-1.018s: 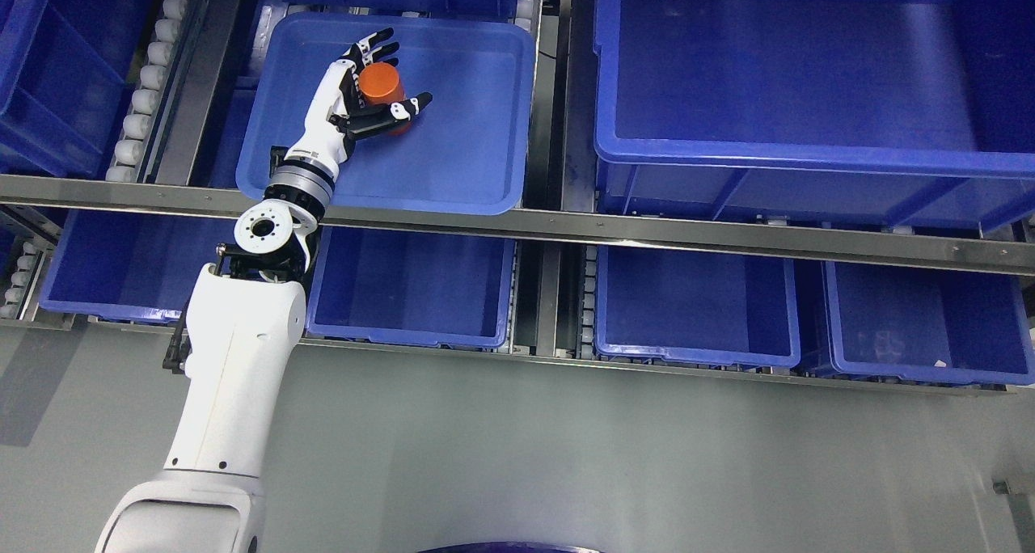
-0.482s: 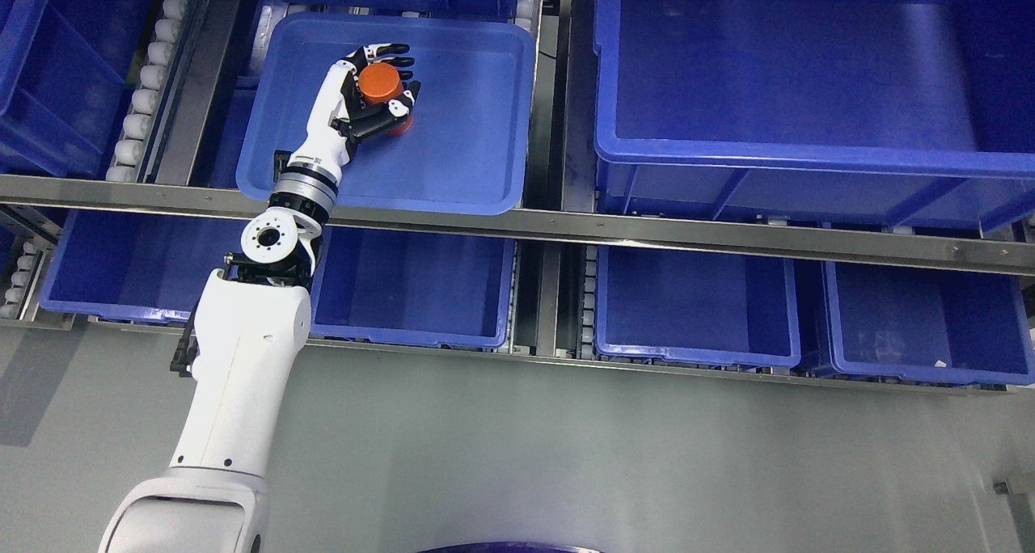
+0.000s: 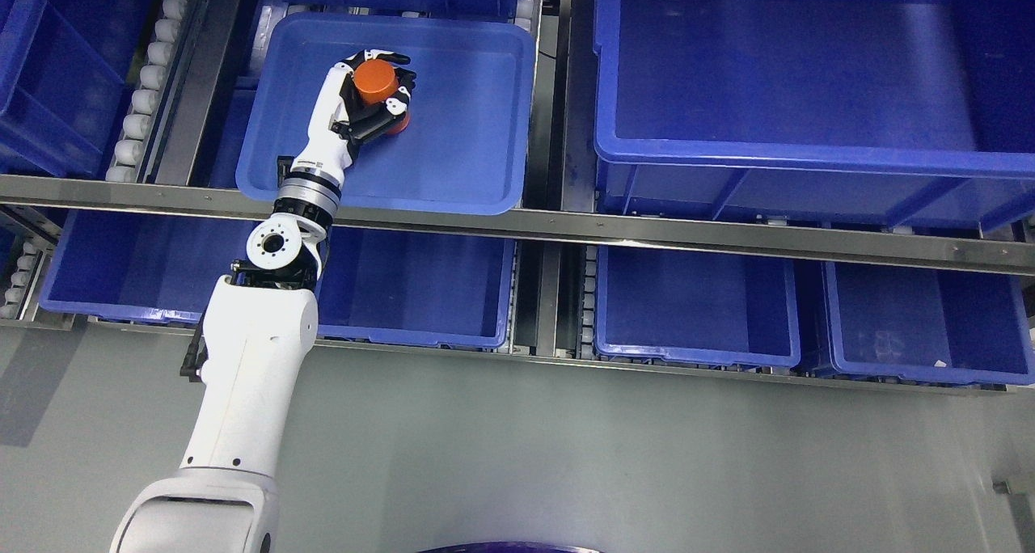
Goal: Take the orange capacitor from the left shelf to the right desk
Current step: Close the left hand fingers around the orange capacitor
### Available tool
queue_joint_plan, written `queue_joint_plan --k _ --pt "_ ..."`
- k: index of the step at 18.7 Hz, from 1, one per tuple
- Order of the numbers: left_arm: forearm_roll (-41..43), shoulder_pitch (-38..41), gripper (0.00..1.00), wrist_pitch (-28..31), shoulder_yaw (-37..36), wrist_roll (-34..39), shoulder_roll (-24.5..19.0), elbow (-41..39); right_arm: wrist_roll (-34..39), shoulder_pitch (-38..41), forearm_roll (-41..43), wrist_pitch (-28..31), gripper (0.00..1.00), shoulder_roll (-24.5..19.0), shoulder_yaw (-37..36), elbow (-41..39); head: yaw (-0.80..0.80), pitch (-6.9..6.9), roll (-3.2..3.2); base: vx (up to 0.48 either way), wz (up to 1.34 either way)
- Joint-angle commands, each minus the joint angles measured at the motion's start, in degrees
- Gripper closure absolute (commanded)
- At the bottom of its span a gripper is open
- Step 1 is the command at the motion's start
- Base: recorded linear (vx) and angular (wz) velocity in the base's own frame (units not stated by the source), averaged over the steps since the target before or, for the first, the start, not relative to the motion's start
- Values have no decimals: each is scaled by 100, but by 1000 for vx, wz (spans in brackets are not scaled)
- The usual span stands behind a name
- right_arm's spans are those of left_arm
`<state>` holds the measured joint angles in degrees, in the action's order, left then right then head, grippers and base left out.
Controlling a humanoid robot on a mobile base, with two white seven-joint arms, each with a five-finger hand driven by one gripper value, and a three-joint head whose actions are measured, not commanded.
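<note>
Robot hand: we are wrapping our left robot hand around the orange capacitor, fingers curled so it cannot slip.
Capacitor: it is sitting inside the blue tray, toward the tray's upper left.
Reach: we are stretching our arm over the tray's near rim.
Next: probably lifting clear.

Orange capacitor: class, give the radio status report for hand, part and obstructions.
Left hand fingers closed round orange capacitor. Capacitor inside shallow blue tray on shelf, not at desk. Nothing else in tray.
</note>
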<state>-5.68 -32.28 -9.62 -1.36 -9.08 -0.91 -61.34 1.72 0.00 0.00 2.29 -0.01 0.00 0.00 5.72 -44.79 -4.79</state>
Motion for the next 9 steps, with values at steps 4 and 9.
queue_joint_plan --k 4,9 --pt "-459 -217 100 -584 83 -32 -9 -307 4 193 0 0 0 101 -70 -132 0 0 0 0 0" --pt "-583 -104 98 -1023 83 21 -9 -1651 4 193 0 0 0 101 -70 -132 0 0 0 0 0"
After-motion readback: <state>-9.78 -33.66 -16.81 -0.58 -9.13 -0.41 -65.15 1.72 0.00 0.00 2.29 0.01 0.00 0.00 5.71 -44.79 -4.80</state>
